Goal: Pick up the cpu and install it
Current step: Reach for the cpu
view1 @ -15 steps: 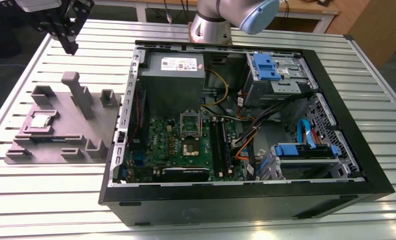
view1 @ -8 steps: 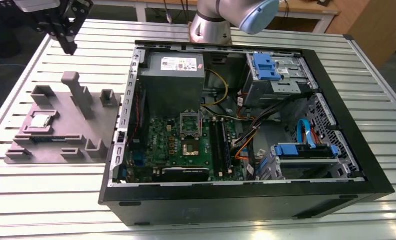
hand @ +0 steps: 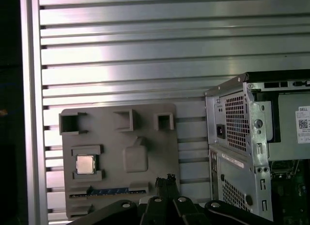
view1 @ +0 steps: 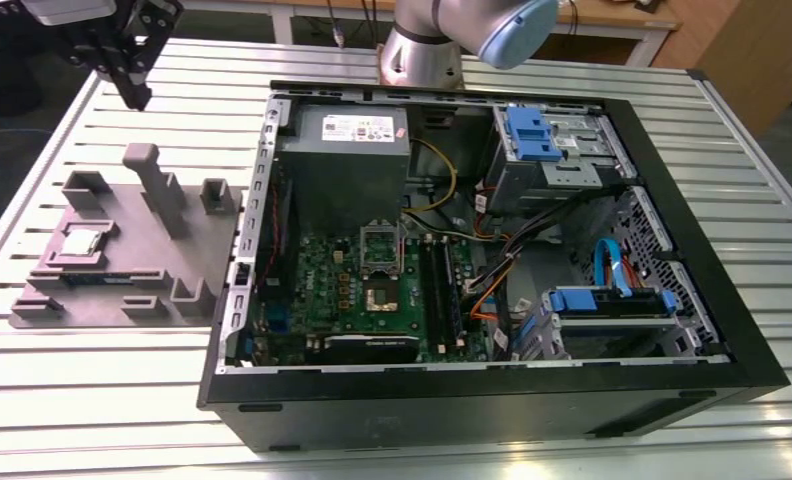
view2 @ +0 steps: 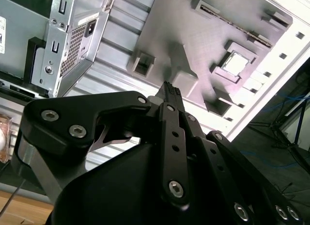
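- The cpu (hand: pixel 85 164) is topped with pale, silvery, smooth metal.
- The fixture (hand: pixel 145 133) is moulded in matt grey plastic.
- The table (hand: pixel 121 55) is made of ribbed, shiny metal.
- The gripper (view2: pixel 169 88) is finished in black with a slight sheen.

A silvery table (view1: pixel 89 400) of long ribbed metal slats spreads across the scene, and bright light lies on it in white bands of glare. Beyond its far edge, in the exterior view, stand a white-framed desk (view1: pixel 636 35) and a light-brown wooden panel (view1: pixel 756 60). Past the table's side, the floor (view2: pixel 276 152) is dark and crossed by loose cables (view2: pixel 290 96).
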You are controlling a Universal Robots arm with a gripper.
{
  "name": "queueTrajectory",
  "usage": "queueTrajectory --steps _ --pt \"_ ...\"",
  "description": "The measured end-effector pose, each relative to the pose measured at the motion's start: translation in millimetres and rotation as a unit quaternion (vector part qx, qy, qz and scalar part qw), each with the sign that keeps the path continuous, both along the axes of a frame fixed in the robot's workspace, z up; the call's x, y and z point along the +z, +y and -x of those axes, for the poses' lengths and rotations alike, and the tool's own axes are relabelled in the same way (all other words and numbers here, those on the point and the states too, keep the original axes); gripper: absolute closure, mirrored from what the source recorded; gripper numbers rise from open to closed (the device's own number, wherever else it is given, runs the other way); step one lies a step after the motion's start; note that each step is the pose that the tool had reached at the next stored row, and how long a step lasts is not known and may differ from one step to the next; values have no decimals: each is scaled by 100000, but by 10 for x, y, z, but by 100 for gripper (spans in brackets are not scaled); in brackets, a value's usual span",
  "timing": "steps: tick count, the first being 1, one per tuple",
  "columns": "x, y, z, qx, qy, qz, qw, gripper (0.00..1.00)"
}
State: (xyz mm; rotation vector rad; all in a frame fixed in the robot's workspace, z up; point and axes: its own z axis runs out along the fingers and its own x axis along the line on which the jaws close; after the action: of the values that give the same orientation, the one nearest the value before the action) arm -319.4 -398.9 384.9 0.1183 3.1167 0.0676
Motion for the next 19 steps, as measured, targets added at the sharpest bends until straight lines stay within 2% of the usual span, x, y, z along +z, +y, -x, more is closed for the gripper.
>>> queueTrajectory --steps 19 --pt "-13 0 47 3 227 5 100000 90"
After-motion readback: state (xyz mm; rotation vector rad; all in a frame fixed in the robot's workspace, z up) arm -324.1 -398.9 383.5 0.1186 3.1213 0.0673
